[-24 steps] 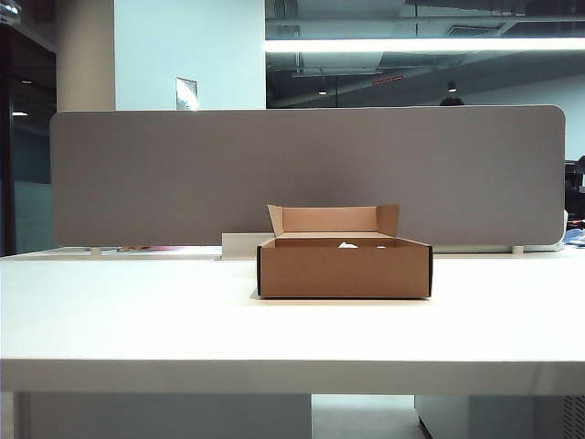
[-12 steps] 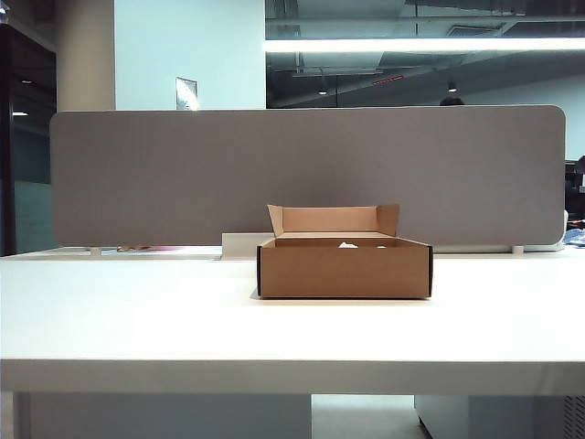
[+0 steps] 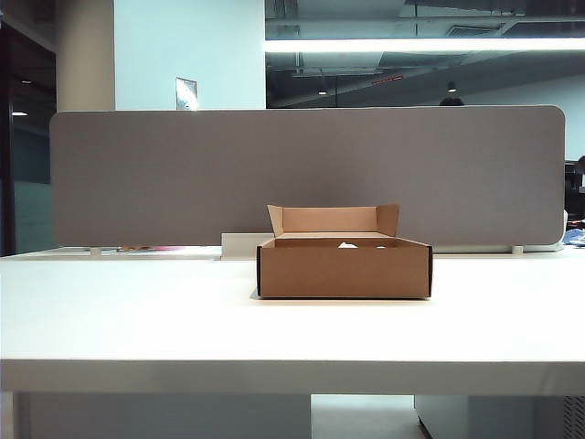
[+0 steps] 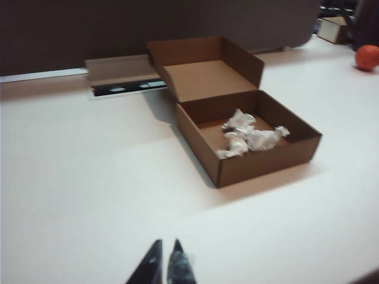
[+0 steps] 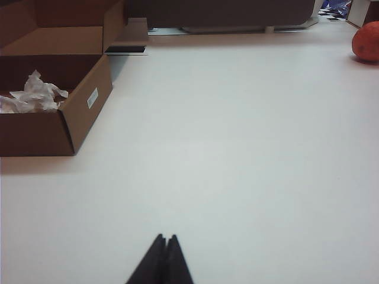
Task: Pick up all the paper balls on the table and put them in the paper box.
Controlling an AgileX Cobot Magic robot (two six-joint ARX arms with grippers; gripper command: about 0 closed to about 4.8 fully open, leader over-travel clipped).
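Observation:
The brown paper box (image 3: 344,268) stands at the middle of the white table (image 3: 137,320), back flap upright. Crumpled white paper balls (image 4: 249,136) lie inside it, also seen as paper balls (image 5: 32,94) in the right wrist view; from the exterior view only a white tip (image 3: 347,244) shows over the rim. My left gripper (image 4: 167,244) is shut and empty above bare table, well short of the paper box (image 4: 246,133). My right gripper (image 5: 165,238) is shut and empty, off to the side of the paper box (image 5: 71,112). Neither arm appears in the exterior view.
A grey divider panel (image 3: 302,174) runs along the table's far edge, with a white tray-like object (image 3: 239,245) behind the box. An orange ball (image 4: 367,57) lies far off on the table; the same orange ball (image 5: 366,41) shows in the right wrist view.

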